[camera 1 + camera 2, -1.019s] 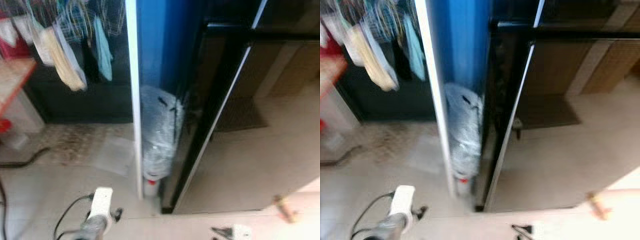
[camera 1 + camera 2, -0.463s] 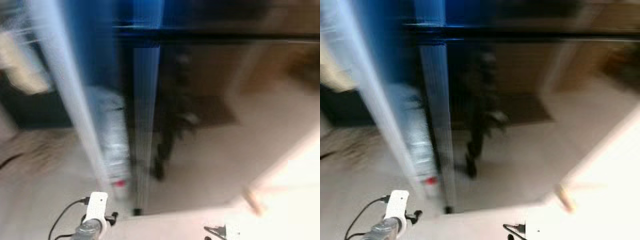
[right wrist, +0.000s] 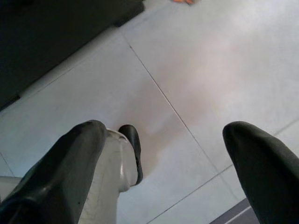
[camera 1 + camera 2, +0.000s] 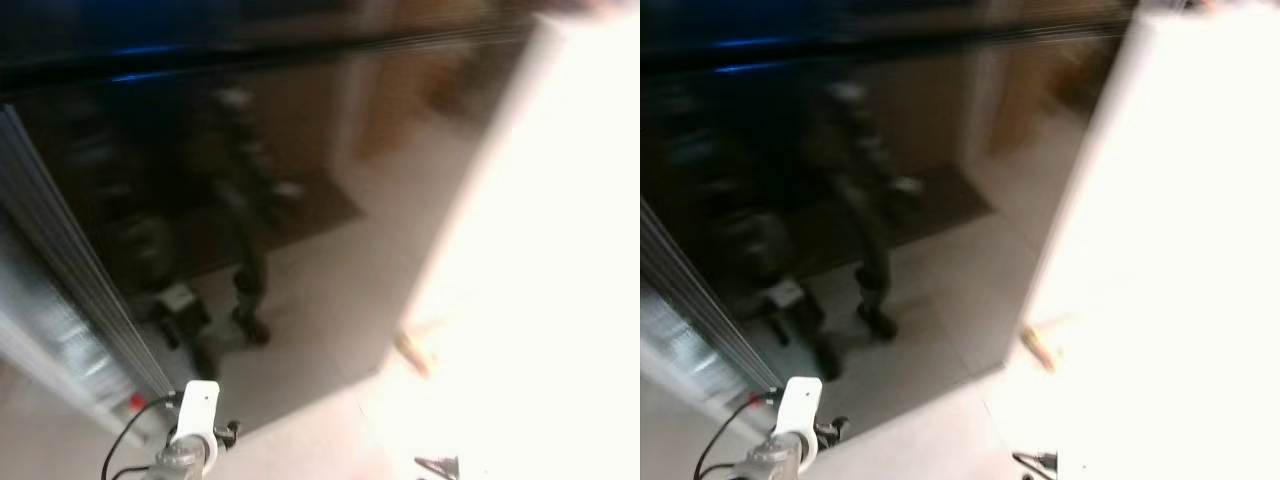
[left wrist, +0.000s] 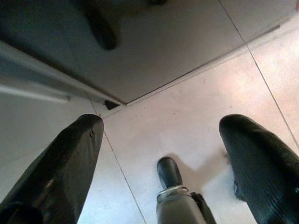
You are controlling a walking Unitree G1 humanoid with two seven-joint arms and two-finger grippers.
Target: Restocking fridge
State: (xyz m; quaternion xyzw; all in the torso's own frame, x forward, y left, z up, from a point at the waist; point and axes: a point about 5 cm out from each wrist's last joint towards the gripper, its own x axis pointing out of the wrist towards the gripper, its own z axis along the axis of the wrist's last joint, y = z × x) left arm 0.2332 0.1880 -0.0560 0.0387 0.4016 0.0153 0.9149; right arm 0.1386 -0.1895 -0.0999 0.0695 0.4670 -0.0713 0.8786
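You are in the approach step: both arms hang idle and nothing is carried. The left gripper (image 5: 161, 154) points at the tiled floor (image 5: 196, 107), its fingers (image 5: 60, 168) spread wide and empty; the right gripper (image 3: 163, 168) hangs the same way, fingers (image 3: 261, 172) wide over bare tiles. The head views are blurred. A dark glossy panel (image 4: 200, 200), which may be the fridge front, stands ahead on your left, and a bright white surface (image 4: 560, 250) fills your right. I cannot make out any stock items. Your next move calls for steadying the view and finding the fridge door.
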